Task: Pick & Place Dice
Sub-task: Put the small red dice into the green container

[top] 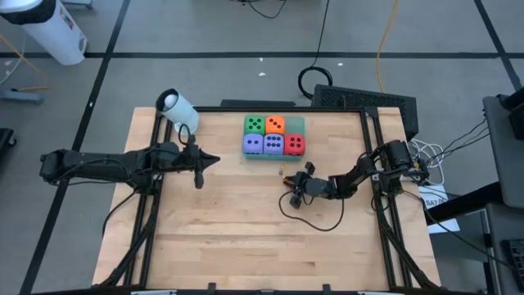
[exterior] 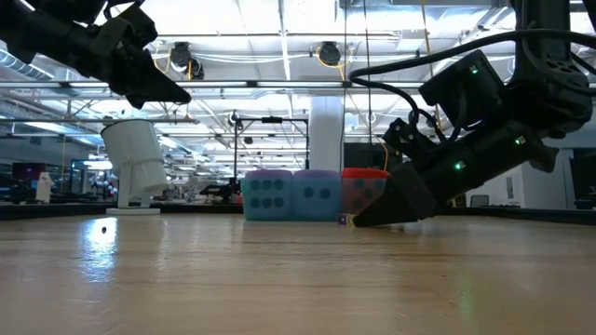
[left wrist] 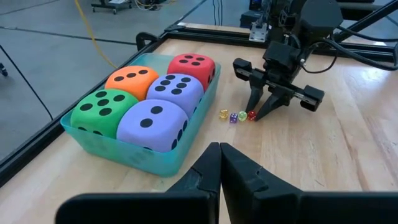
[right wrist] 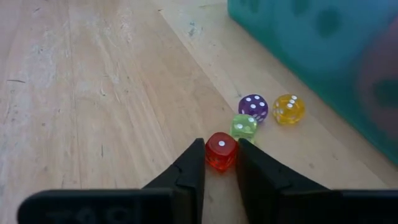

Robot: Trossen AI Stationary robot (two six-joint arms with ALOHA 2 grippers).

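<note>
red die (right wrist: 221,151) gripped on table (right wrist: 93,93) | green die (right wrist: 244,127), purple die (right wrist: 253,106), yellow die (right wrist: 289,108) beside

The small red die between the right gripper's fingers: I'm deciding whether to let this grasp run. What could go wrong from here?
1. The right gripper pinches the small red die only at its fingertips, so it may squirt out.
2. The small green die sits against the red one and could be dragged or knocked as it lifts.
3. The purple die and yellow die lie close behind, easily scattered.
</note>
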